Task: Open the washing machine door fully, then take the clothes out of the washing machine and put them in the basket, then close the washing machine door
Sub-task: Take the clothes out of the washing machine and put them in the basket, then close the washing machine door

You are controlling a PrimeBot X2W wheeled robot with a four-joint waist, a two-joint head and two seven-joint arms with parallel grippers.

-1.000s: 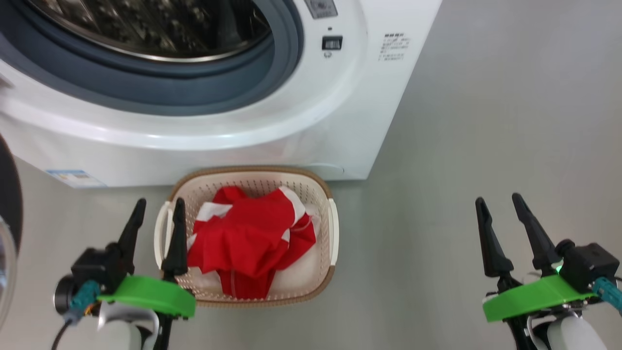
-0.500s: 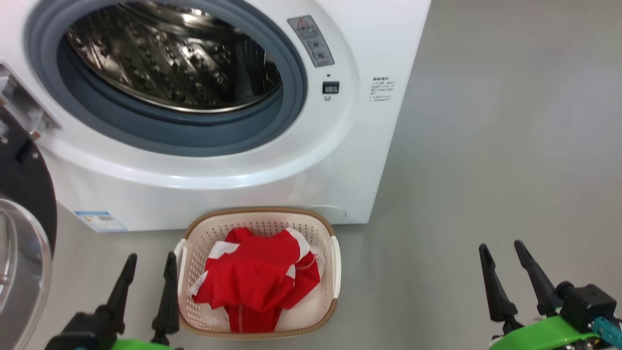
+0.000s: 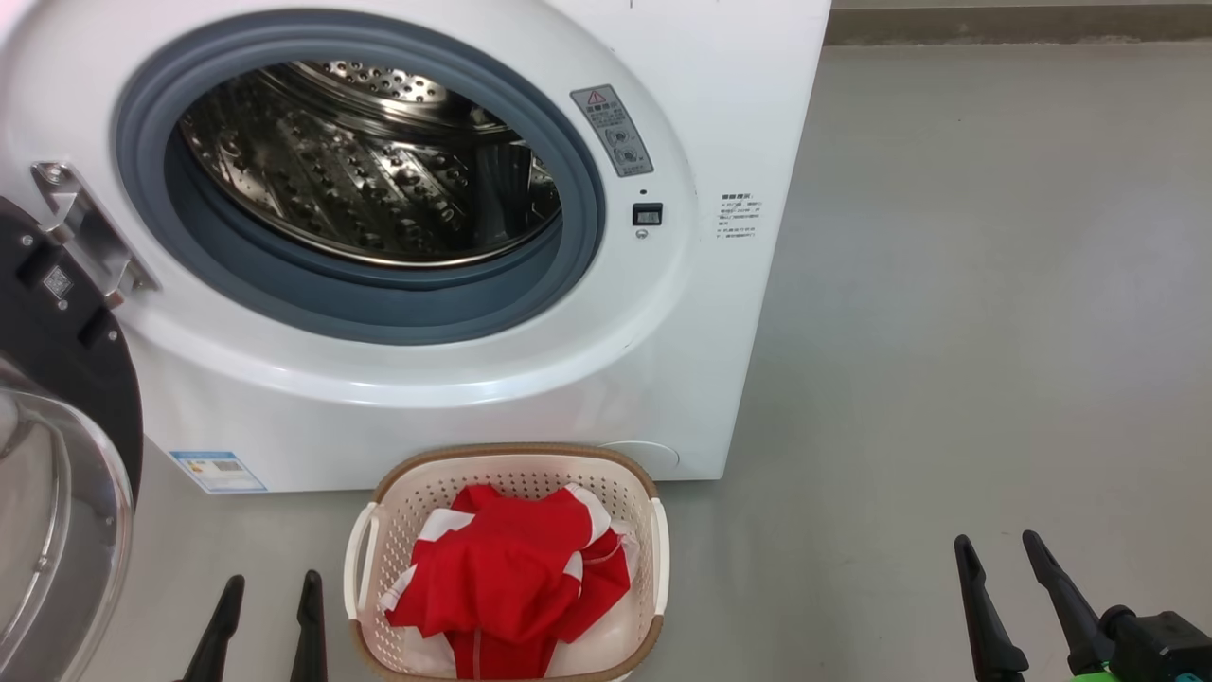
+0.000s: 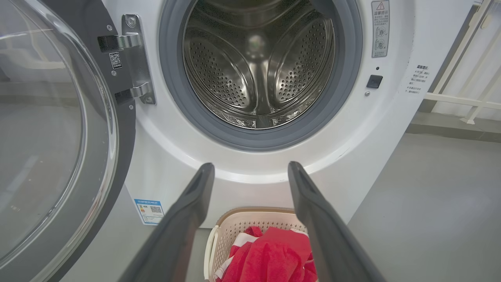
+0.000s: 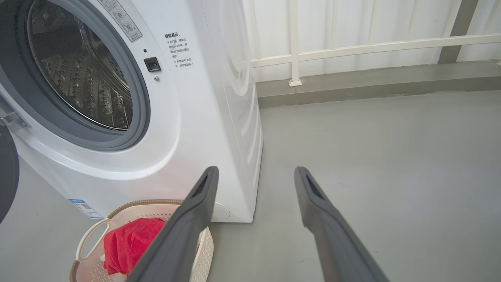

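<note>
The white washing machine (image 3: 720, 114) stands ahead with its steel drum (image 3: 369, 161) bare inside. Its door (image 3: 57, 493) hangs wide open at the left, black rim and clear glass bowl facing me; the left wrist view shows the door (image 4: 51, 129) beside its hinge. Red clothes (image 3: 507, 587) with white trim lie in the cream basket (image 3: 516, 464) on the floor before the machine. My left gripper (image 3: 270, 592) is open, just left of the basket. My right gripper (image 3: 999, 549) is open over bare floor, well to the basket's right.
Grey floor (image 3: 994, 284) stretches to the right of the machine. A white railing (image 5: 352, 47) and a low kerb run along the back in the right wrist view. A blue label (image 3: 218, 471) sits on the machine's lower front corner.
The head camera has tilted up: machine and basket slid down the picture, and both grippers sank toward the bottom edge. Both grippers stay open. The clothes lie as before.
</note>
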